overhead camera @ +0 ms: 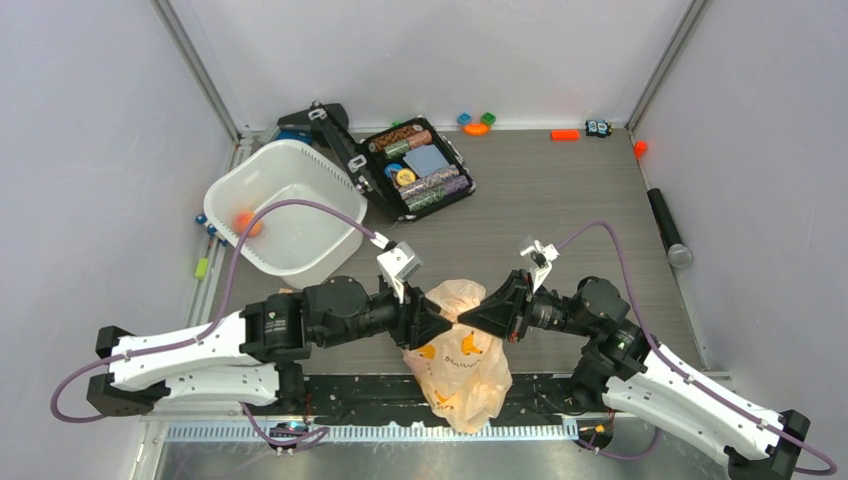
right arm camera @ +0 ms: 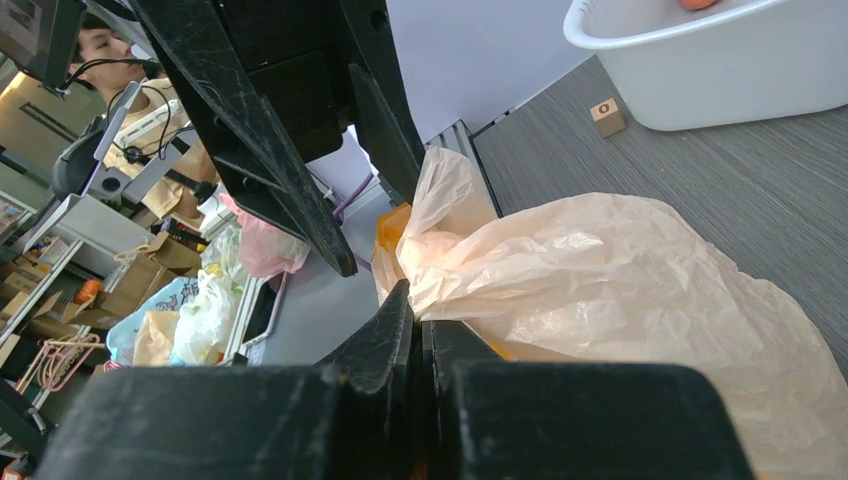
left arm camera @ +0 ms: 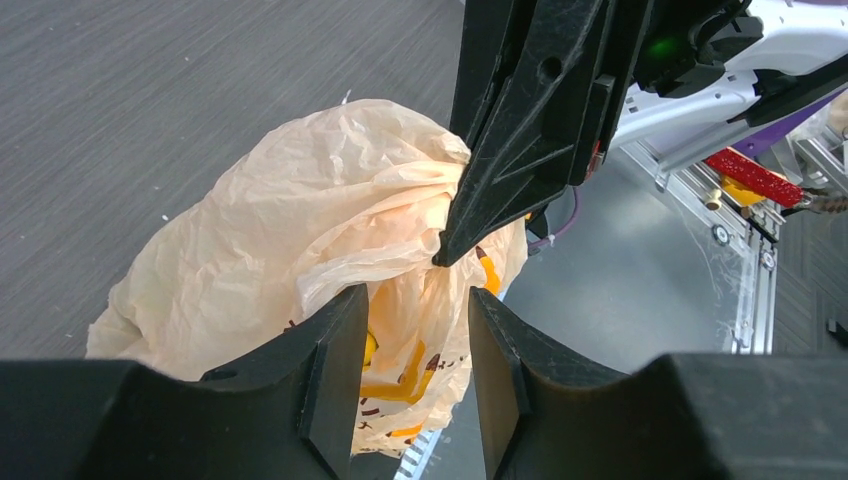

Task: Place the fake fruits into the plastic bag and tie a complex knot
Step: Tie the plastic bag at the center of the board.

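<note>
The pale peach plastic bag (overhead camera: 462,365) lies bulging at the table's near edge, its top gathered; it also shows in the left wrist view (left arm camera: 290,230) and the right wrist view (right arm camera: 620,260). My right gripper (overhead camera: 465,321) (right arm camera: 418,300) is shut on the gathered bag top. My left gripper (overhead camera: 446,323) (left arm camera: 415,298) is open, its jaws apart just before the same gathered part, tip to tip with the right one. The fruits in the bag are hidden by the film. A small orange fruit (overhead camera: 246,223) lies in the white tub.
The white tub (overhead camera: 283,146) stands at the back left. An open black case of chips (overhead camera: 415,170) lies behind the bag. Small toy blocks (overhead camera: 477,124) and an orange piece (overhead camera: 565,135) lie by the back wall. A black cylinder (overhead camera: 668,228) lies at right. A wooden cube (right arm camera: 606,116) sits beside the tub.
</note>
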Controlling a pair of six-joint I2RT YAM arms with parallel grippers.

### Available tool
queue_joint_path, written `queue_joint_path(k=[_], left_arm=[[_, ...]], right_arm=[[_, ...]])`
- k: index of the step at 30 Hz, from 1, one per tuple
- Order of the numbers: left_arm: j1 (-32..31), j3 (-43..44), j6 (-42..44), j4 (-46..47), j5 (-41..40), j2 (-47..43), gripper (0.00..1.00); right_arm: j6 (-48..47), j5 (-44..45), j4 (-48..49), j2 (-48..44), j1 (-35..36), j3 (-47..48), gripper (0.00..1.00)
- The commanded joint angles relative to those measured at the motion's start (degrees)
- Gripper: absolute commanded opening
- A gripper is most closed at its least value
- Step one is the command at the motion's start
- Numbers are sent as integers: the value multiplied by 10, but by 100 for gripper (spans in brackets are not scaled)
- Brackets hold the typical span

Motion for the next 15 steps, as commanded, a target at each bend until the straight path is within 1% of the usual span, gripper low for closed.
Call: queue_joint_path(k=[1, 11, 15], left_arm=[[11, -11, -15, 32, 31, 2, 43], [32, -19, -25, 42, 55, 12, 43], [41, -31, -35, 64, 74, 10, 41]], right_arm=[[-1, -13, 49, -9, -2, 14, 5], [3, -19, 59, -10, -2, 12, 5], [3, -25, 65, -9, -2, 9, 5]])
